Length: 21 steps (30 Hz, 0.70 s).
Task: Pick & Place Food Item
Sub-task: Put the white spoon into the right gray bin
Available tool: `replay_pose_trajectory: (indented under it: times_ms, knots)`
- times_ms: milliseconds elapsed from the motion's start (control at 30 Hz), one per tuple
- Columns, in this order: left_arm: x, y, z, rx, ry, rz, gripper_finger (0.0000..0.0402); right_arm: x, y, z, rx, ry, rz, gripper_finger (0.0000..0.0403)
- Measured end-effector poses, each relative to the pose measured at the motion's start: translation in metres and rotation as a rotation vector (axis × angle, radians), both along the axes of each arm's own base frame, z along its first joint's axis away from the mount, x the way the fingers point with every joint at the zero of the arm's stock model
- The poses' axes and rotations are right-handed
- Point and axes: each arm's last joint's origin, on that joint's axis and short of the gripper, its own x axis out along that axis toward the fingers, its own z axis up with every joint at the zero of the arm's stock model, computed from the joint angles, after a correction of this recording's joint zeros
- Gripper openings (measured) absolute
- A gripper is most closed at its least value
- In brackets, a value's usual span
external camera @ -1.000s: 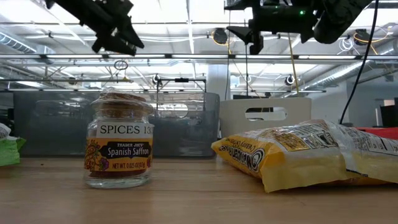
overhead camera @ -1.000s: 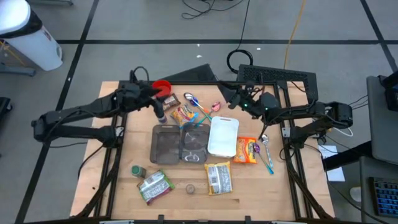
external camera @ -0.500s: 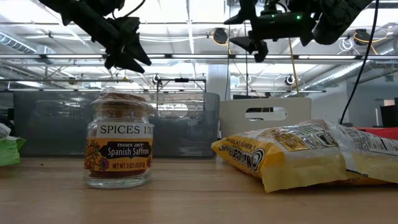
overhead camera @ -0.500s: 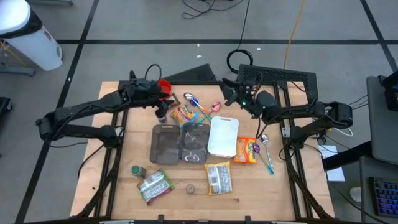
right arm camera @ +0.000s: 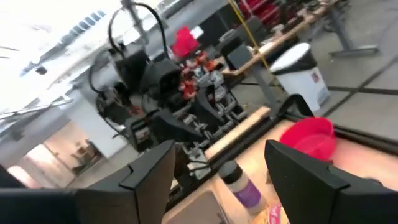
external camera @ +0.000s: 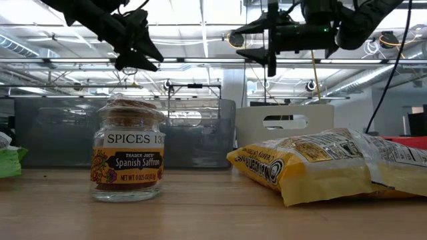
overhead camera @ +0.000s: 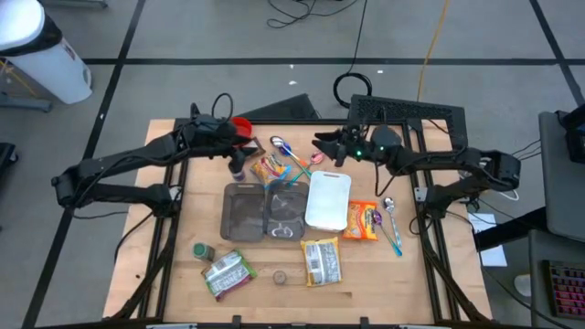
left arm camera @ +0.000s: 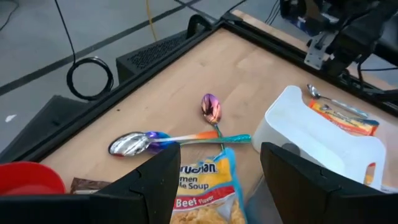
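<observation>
Hovering with fingers spread and empty, the left gripper (overhead camera: 239, 163) hangs above the soup packet (overhead camera: 271, 170) near the bench's (overhead camera: 402, 283) far edge, beside the red cup (overhead camera: 240, 128). The right gripper (overhead camera: 322, 146) also stands open and empty, raised over the colourful spoons (overhead camera: 297, 164) just beyond the white container (overhead camera: 328, 200). Closer to the near edge lie the dark trays (overhead camera: 265, 212), an orange snack bag (overhead camera: 361, 222), another packet (overhead camera: 321, 261) and the spice jar (external camera: 127, 150).

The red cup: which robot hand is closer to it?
Left. The left gripper hangs open right beside the red cup, while the right gripper is open farther off, across the spoons.
</observation>
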Motion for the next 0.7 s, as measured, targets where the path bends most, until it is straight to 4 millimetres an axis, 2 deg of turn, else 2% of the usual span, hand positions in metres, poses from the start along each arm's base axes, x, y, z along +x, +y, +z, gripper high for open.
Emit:
replay_pose_trajectory:
  times_ms: [200,400,700]
  knots:
    - [-0.017,-0.009,0.013,-0.005,-0.047,0.012,0.0232,-0.026,-0.010,0.013,-0.016,0.070,0.046,0.0242]
    - [-0.040,-0.019,0.020,-0.014,-0.038,0.063,0.0232,-0.053,-0.002,0.029,-0.077,0.115,0.044,0.0242]
    - [-0.053,-0.026,0.013,-0.082,0.059,0.079,0.0232,-0.079,0.023,0.009,0.086,0.445,0.116,0.0242]
